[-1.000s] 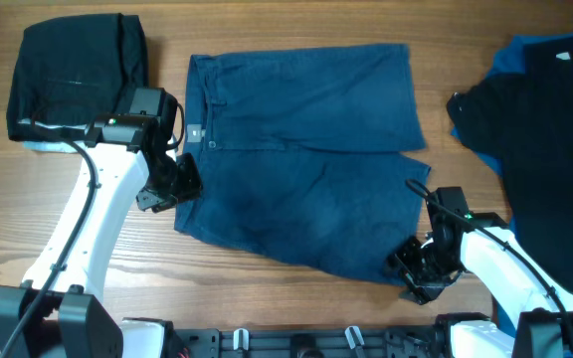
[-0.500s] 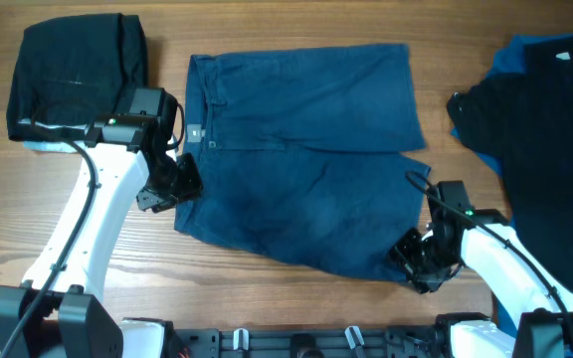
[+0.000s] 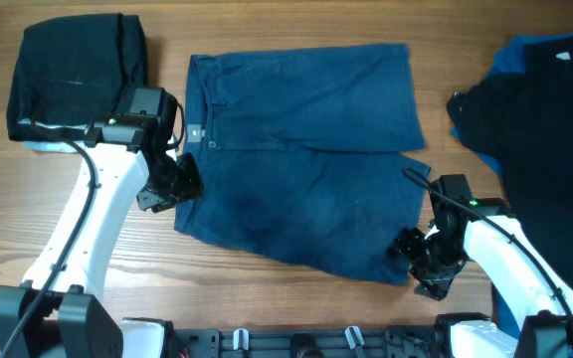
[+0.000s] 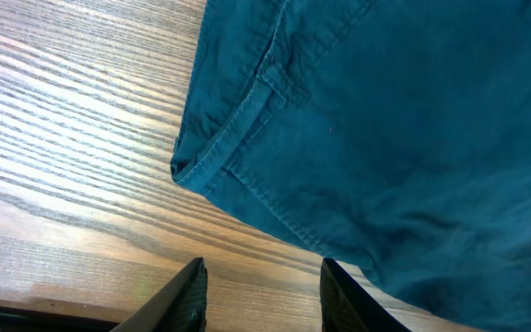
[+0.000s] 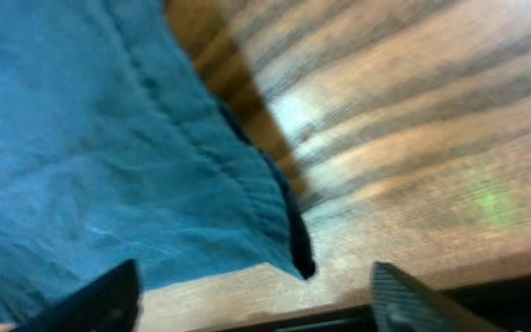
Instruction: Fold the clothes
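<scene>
Dark navy-blue shorts [image 3: 301, 149] lie spread flat in the middle of the table, waistband to the left and legs to the right. My left gripper [image 3: 180, 187] sits at the waistband's near-left corner [image 4: 184, 170]. In the left wrist view its jaws [image 4: 264, 300] are open over bare wood, just short of the fabric. My right gripper [image 3: 416, 267] is at the near leg's hem corner [image 5: 295, 260]. It stands wide open [image 5: 261, 304], with the corner lying ahead between its fingers and nothing gripped.
A folded black garment [image 3: 73, 75] lies at the far left, behind the left arm. A pile of black and royal-blue clothes [image 3: 545, 109] fills the right edge. The table's front edge with a black rail [image 3: 306, 343] runs close below both grippers.
The right gripper has opened much wider and drawn slightly right, off the hem corner. The left arm and the shorts have stayed put.
</scene>
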